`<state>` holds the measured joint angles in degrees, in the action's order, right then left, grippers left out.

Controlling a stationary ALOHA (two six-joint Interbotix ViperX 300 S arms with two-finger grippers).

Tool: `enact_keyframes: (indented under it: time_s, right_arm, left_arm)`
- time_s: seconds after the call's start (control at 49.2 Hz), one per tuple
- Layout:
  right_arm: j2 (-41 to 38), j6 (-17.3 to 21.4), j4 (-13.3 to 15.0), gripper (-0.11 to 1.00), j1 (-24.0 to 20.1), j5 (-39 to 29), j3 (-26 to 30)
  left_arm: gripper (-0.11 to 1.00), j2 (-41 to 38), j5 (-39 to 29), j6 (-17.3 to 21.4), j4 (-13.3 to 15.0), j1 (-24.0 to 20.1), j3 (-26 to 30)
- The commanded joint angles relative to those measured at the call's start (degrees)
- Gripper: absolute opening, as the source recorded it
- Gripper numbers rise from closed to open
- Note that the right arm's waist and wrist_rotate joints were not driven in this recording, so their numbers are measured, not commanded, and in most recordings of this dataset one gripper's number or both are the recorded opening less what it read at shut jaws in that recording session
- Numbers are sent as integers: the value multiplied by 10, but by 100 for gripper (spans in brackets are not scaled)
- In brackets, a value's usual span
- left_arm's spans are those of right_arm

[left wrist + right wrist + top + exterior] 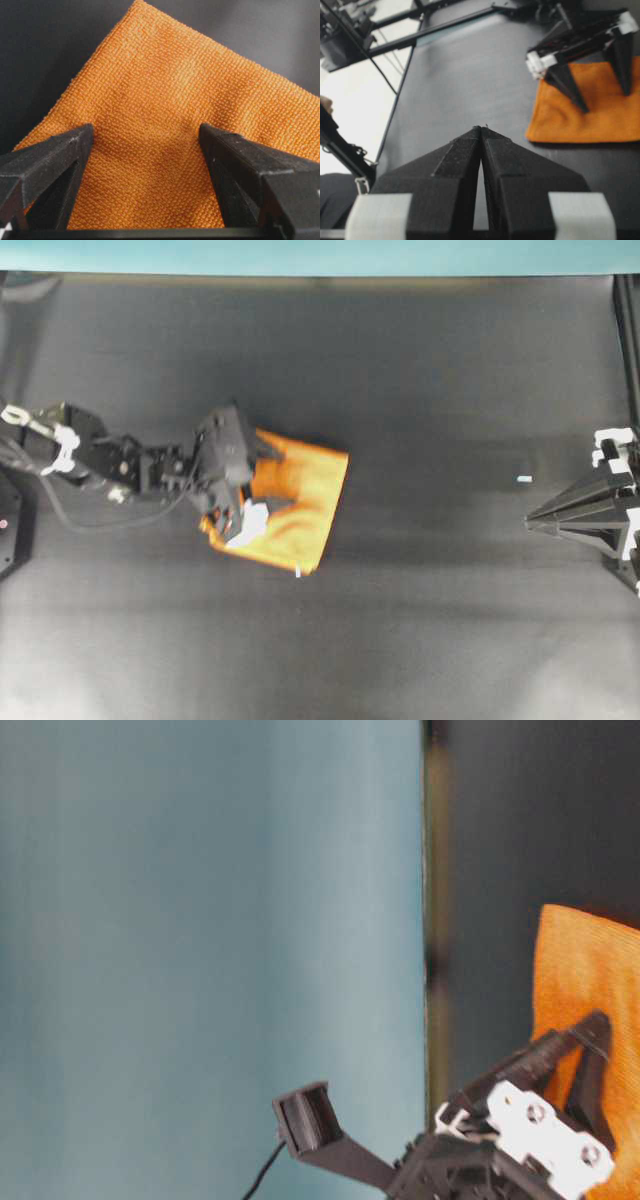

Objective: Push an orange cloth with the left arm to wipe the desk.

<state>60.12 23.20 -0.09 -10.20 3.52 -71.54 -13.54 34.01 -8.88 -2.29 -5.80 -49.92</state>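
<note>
Orange cloth [300, 502]: folded, roughly square, flat on the desk [450, 620], left of centre in the overhead view, well apart from the teal strip [320, 256] at the far edge. Rotated somewhat against the desk edges; no pronounced long axis; one corner toward the right of that view, another toward the near edge beside a small white tape mark [298, 572]. Free edge facing the open middle of the desk, presumably the direction of the wipe.

Left end effector [146, 140]: fingers spread apart, both tips pressed down onto the cloth rather than closed around it, fabric visible between them in the wrist view. Probable reason: two separated contact points to pin the cloth and resist twisting under a push. Left arm [110, 460] extended from the left edge of the overhead view, wrist over the cloth's near-left portion.

Right end effector [481, 131]: fingers together, nothing between them, parked at the right edge, well apart from the cloth. Second tape mark [524, 479] nearby.
</note>
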Motion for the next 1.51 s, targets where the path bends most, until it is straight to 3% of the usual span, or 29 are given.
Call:
enact_keyframes:
  time_s: [0.0,0.346,0.834,1.159,1.485]
  right_arm:
    - [-3,0,0,0,0,3,4]
    - [-2,0,0,0,1,4,4]
    - [-1,-1,-1,0,0,5,4]
    - [-1,-1,-1,0,0,5,4]
    - [-1,0,-1,0,0,6,4]
  left_arm:
    - [84,12,3,-2,-2,21,-6]
    - [84,33,3,-17,-3,112,-21]
    - [84,32,3,-8,-3,231,-19]
    - [84,27,3,-15,-3,311,1]
    - [84,28,3,-8,-3,325,6]
